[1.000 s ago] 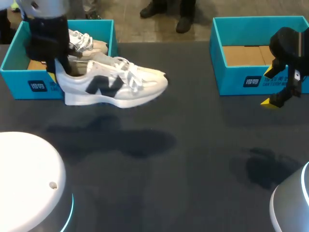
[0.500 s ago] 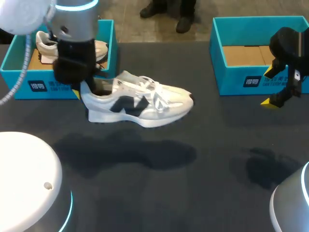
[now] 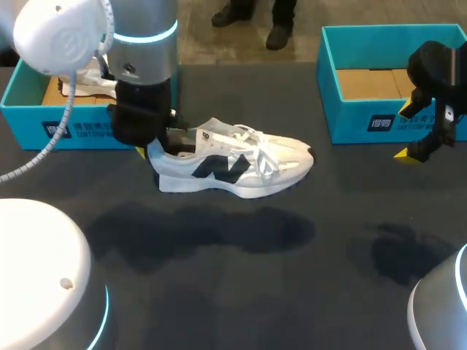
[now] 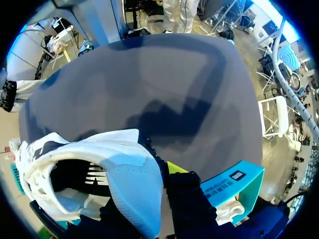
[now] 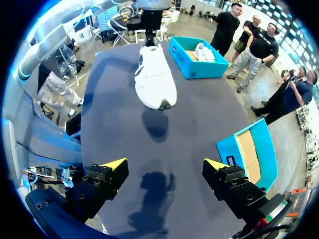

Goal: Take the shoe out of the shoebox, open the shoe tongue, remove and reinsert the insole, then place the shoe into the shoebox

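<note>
well, the dark table [image 3: 306, 292] carries everything, with two teal boxes at its far side. the shoebox [image 3: 29, 130] sits just behind the left hand, and an open teal box [image 3: 350, 120] just behind the right hand shows only its cardboard floor. the left arm [image 3: 139, 65] comes down in front of the shoebox. inside that box, behind the left hand, lies a second white shoe [image 3: 84, 86], partly hidden by the arm.

the white shoe [image 3: 233, 164] with the dark side mark is out of the box. it hangs by its heel from the left hand [image 3: 159, 146], and its shadow, lying apart from it on the table, suggests it is lifted clear rather than resting. the left hand is clamped on the heel collar. in the left wrist view one yellow-tipped finger [image 4: 173, 168] presses the outside of the heel, while the other goes down inside the opening, mostly hidden.

the right hand [image 3: 423, 149] hovers well apart from the shoe, its fingers spread wide with nothing between them.

the coming move turns on one relation. the shoe's long axis runs out from the left hand toward the right hand, heel at the left, toe and laces pointing at the right. so the toe end is what the free right hand would meet first, probably once the shoe is set down.
</note>
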Available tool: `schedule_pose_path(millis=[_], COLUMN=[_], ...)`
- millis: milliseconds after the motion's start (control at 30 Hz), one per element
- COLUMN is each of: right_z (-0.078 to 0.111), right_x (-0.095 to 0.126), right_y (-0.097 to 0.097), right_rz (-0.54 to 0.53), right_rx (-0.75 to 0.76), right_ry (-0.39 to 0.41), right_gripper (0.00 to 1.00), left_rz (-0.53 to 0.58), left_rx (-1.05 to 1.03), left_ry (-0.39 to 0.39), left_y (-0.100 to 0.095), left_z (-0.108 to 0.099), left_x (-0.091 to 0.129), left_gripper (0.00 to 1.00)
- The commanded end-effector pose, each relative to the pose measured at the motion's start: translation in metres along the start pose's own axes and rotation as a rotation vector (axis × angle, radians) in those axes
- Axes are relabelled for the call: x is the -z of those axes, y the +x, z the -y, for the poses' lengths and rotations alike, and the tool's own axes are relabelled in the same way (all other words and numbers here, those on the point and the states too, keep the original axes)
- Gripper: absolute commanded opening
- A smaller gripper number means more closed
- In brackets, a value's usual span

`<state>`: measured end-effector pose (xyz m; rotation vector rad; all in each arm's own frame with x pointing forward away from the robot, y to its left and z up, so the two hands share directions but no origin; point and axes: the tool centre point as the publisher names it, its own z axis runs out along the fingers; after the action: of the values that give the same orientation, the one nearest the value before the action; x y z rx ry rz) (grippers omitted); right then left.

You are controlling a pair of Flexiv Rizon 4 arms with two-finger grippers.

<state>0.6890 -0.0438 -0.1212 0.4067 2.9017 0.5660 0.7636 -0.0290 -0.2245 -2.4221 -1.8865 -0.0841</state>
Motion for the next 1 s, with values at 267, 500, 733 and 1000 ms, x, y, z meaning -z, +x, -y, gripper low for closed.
schedule_pose_path(millis=[267, 500, 733, 1000], right_z=[-0.002, -0.002, -0.002, -0.002], right_x=[-0.001, -0.001, -0.001, -0.001], right_y=[-0.002, -0.002, -0.002, -0.002], right_rz=[-0.004, -0.004, -0.004, -0.004], right_rx=[-0.001, -0.001, -0.001, -0.001], right_ry=[0.004, 0.004, 0.004, 0.004], right_gripper=[1.00, 1.00, 1.00, 1.00], left_rz=[0.030, 0.004, -0.032, -0.039], left_rx=[-0.014, -0.008, 0.023, 0.043], left_ry=[-0.015, -0.013, 0.006, 0.031], left_y=[-0.017, -0.026, -0.029, -0.029], left_z=[-0.007, -0.012, -0.015, -0.017], left_x=[-0.062, -0.102, -0.132, -0.154], left_gripper=[0.00, 0.00, 0.00, 0.00])
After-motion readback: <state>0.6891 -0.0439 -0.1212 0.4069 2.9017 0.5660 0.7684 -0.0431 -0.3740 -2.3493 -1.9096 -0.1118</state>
